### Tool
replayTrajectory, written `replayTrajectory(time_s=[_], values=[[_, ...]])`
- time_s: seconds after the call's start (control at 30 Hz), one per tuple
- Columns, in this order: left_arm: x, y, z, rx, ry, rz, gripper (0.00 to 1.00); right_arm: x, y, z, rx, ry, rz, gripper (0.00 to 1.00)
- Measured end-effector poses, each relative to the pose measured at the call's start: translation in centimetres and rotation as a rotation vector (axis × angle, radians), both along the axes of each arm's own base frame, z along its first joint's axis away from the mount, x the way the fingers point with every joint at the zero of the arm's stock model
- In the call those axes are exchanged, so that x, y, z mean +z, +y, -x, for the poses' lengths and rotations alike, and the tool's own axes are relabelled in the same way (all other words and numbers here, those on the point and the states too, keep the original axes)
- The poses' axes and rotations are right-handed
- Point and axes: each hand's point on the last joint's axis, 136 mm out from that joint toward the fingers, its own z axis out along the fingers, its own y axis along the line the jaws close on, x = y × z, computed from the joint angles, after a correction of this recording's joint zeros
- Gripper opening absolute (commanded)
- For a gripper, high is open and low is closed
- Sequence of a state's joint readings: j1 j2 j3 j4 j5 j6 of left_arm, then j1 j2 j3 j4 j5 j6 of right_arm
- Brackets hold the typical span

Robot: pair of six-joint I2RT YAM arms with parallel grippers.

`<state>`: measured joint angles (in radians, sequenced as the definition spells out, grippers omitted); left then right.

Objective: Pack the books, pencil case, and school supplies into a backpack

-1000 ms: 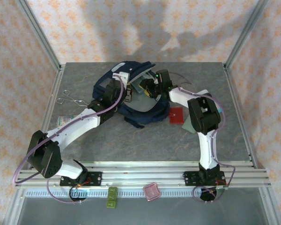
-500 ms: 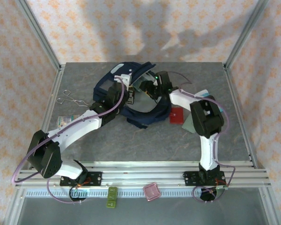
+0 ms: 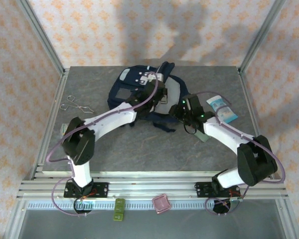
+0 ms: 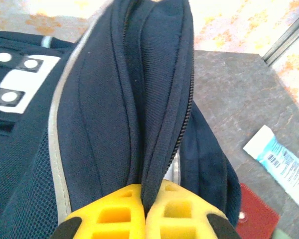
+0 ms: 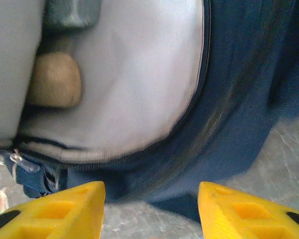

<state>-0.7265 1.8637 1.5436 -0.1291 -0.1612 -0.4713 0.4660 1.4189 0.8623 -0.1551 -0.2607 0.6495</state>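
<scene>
The navy backpack (image 3: 134, 89) lies at the back middle of the table, its grey patch and white strip facing up. My left gripper (image 3: 159, 94) is shut on the backpack's zipped rim (image 4: 154, 124) and holds the fabric fold upright between its fingers (image 4: 114, 214). Just off the bag's near right edge, my right gripper (image 3: 179, 113) stands open, with nothing between its fingers (image 5: 65, 209). The right wrist view looks into the grey-lined opening (image 5: 139, 74), where a brown corner (image 5: 55, 79) and a grey-blue piece (image 5: 72, 12) sit blurred. The red piece (image 4: 256, 219) lies right of the bag, and the grey-green piece (image 3: 203, 136) is beside my right forearm.
A white-and-blue tube (image 3: 222, 107) lies at the right, also seen in the left wrist view (image 4: 281, 162). Metal scissors (image 3: 74, 104) rest at the far left. Small green (image 3: 119, 209) and pink (image 3: 161, 204) items sit below the front rail. Frame posts stand at the back corners.
The left arm has drawn the backpack a little to the right, still gripping its rim. The right gripper has pulled out of the opening toward the near right, and that forearm now covers the red piece.
</scene>
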Motion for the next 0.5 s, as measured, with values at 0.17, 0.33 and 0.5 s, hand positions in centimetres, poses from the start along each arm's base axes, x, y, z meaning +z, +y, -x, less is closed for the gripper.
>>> replayTrajectory(time_s=[0.17, 0.33, 0.5], values=[[-0.5, -3.0, -1.1, -0.024, 0.036, 0.063, 0.49, -2.1, 1.0, 2.6, 0.053, 0.027, 0.027, 0.51], [0.5, -3.1, 0.8, -0.058, 0.050, 0.113, 0.62, -1.1, 4.1, 3.8, 0.138, -0.037, 0.014, 0.51], [2.2, 2.0, 4.7, -0.021, 0.043, 0.172, 0.70, -0.2, 5.4, 3.7, 0.169, -0.083, -0.008, 0.51]])
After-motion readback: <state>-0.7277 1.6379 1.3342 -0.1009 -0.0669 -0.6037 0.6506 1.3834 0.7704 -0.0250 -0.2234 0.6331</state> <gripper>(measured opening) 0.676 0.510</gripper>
